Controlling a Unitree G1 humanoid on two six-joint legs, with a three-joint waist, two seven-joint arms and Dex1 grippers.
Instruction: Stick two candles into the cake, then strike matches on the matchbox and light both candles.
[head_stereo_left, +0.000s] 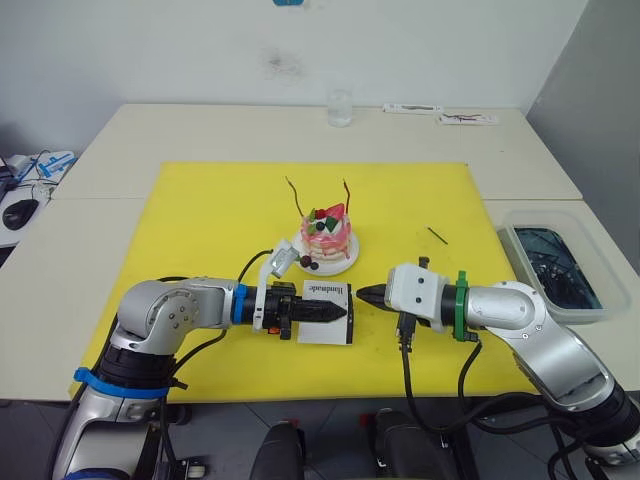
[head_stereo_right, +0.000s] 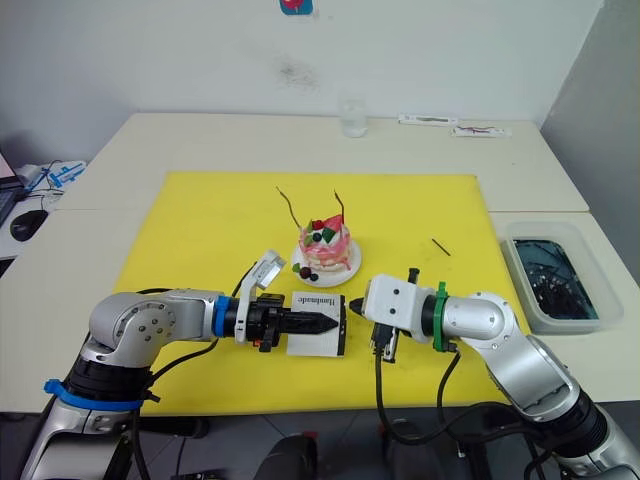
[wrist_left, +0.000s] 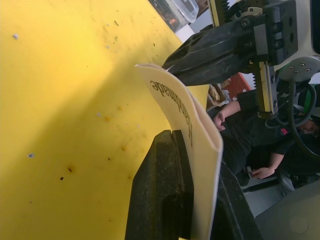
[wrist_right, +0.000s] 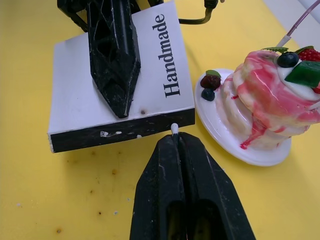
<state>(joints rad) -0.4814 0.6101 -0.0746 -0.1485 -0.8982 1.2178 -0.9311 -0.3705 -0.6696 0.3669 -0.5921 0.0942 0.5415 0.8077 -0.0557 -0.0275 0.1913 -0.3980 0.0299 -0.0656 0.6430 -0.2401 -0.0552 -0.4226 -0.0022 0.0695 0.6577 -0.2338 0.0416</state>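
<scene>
The right gripper (wrist_right: 174, 134) pinches a match (wrist_right: 174, 128) in closed fingers, its pale tip touching the black strip of the matchbox (wrist_right: 150, 85). The left gripper (head_stereo_left: 335, 311) clamps that box above the yellow mat (head_stereo_left: 200, 220). Just beyond, both candles (head_stereo_left: 295, 193) stand in the cake (head_stereo_left: 328, 235).

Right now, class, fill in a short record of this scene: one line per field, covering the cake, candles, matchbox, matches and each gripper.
cake: on a white plate, on the yellow mat
candles: two, standing in the cake, no flame visible
matchbox: held above the mat, black strip facing the right gripper
left gripper: shut on the matchbox
right gripper: shut on a match, its pale tip at the strip
spare match: lying on the mat
</scene>
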